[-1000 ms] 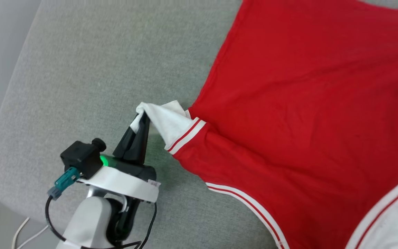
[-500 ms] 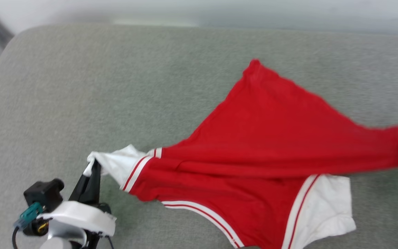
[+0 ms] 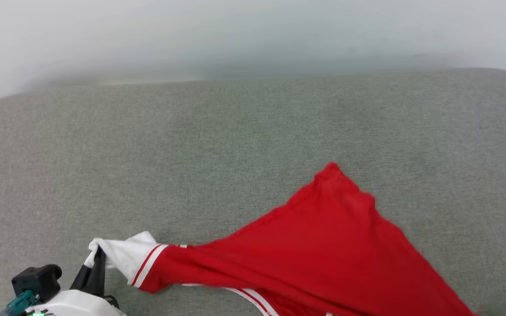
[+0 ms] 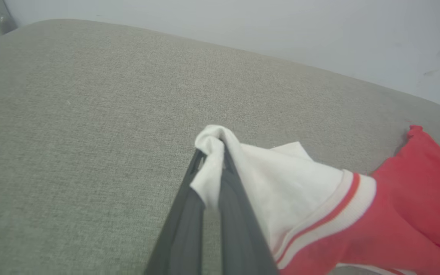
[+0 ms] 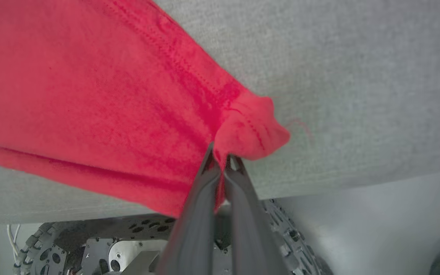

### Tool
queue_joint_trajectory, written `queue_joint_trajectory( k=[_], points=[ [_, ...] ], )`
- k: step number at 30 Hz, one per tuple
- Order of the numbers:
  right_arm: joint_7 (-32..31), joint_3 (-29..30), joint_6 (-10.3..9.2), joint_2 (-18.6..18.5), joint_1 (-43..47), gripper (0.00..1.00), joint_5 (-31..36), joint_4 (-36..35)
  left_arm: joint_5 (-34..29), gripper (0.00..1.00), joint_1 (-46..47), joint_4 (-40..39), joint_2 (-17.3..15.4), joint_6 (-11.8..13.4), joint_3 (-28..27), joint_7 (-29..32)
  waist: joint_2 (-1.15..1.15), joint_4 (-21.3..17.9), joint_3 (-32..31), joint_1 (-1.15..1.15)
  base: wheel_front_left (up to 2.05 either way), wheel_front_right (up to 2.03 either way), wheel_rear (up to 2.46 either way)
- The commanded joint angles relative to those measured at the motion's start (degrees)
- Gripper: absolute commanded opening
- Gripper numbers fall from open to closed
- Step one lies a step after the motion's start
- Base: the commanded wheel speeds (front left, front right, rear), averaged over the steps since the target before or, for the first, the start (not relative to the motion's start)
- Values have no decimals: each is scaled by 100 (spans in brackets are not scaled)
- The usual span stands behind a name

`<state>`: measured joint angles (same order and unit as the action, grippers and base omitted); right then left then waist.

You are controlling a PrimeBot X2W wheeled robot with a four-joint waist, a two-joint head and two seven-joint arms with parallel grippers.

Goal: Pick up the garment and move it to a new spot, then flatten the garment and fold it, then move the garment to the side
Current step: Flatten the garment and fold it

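Note:
The garment [image 3: 323, 254], a red jersey with a white sleeve and red-and-white striped trim, hangs stretched over the grey cushion [image 3: 218, 145] at the lower right of the head view. My left gripper [image 3: 98, 253] is shut on the tip of the white sleeve [image 4: 281, 179], with the cloth bunched over its fingertips [image 4: 212, 151]. My right gripper [image 5: 222, 154] is shut on a bunched red corner of the garment [image 5: 128, 95], held just inside the cushion's near edge. The chest lettering is hidden.
A pale wall [image 3: 253, 35] rises behind the cushion's far edge. The robot's wheeled base [image 5: 101, 248] with perforated metal plates sits below the cushion's front edge in the right wrist view.
The head camera has tilted up, so the cushion's far edge and the wall are in view. The garment has been drawn toward me and hangs tauter between the two grippers, which both keep their hold.

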<state>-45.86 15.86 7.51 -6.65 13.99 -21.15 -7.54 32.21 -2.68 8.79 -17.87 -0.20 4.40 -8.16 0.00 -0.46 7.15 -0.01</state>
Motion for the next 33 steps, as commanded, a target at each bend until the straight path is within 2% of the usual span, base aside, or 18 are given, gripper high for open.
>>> queue_joint_trajectory(
  k=[1, 2, 3, 4, 5, 9, 15, 18, 21, 24, 27, 33],
  points=[
    [57, 15, -3, 78, 133, 0, 19, 3, 26, 0, -78, -6, -39, 30, -34, 27, 0, -72, -68, 1, 0, 0, 0],
    [217, 9, -3, 193, 257, 0, 21, 49, 19, 0, -102, -54, -46, 55, -14, 57, 0, -92, -93, 1, 0, 0, 0],
    [305, 10, -3, 239, 303, 39, 13, 96, 16, 0, -112, -72, -39, 70, 4, 76, 0, -99, -103, 1, 0, 0, 0],
    [305, 10, -3, 239, 303, 39, 13, 96, 16, 0, -112, -72, -39, 70, 4, 76, 0, -99, -103, 1, 0, 0, 0],
    [409, -24, -2, 285, 333, 100, -46, 142, 14, 0, -121, -84, -33, 68, 20, 88, 0, -107, -112, 1, 0, 0, 0],
    [1181, -51, -2, 353, 193, 100, -129, 231, 3, 0, -97, -130, -11, 32, 107, 117, 0, -107, -131, 1, 0, 0, 0],
    [2950, -73, -2, 375, -329, 100, 26, 240, -1, 0, 19, -188, 9, 10, 184, 96, 0, -70, -77, 1, 0, 0, 0],
    [3685, -216, -2, 236, -666, 100, 84, 359, -28, 0, 114, -219, 27, 4, 231, 90, 0, -23, 1, 1, 0, 0, 0],
    [4057, -409, -2, 76, -1088, 100, 56, 608, -51, 0, 247, -275, 53, -9, 296, 74, 0, 55, 119, 1, 0, 0, 0],
    [4015, -631, -2, -218, -1576, 100, -67, 889, -83, 0, 426, -346, 91, -34, 376, 45, 0, 176, 292, 1, 0, 0, 0],
    [3580, -849, -2, -546, -2073, 100, -278, 1101, -126, 0, 634, -409, 131, -76, 462, 18, 0, 313, 518, 1, 0, 0, 0],
    [1699, -1558, -2, -1417, -3104, 100, -743, 1204, -184, 0, 1029, -389, 205, -206, 594, -152, 0, 563, 956, 1, 0, 0, 0]
  ],
)
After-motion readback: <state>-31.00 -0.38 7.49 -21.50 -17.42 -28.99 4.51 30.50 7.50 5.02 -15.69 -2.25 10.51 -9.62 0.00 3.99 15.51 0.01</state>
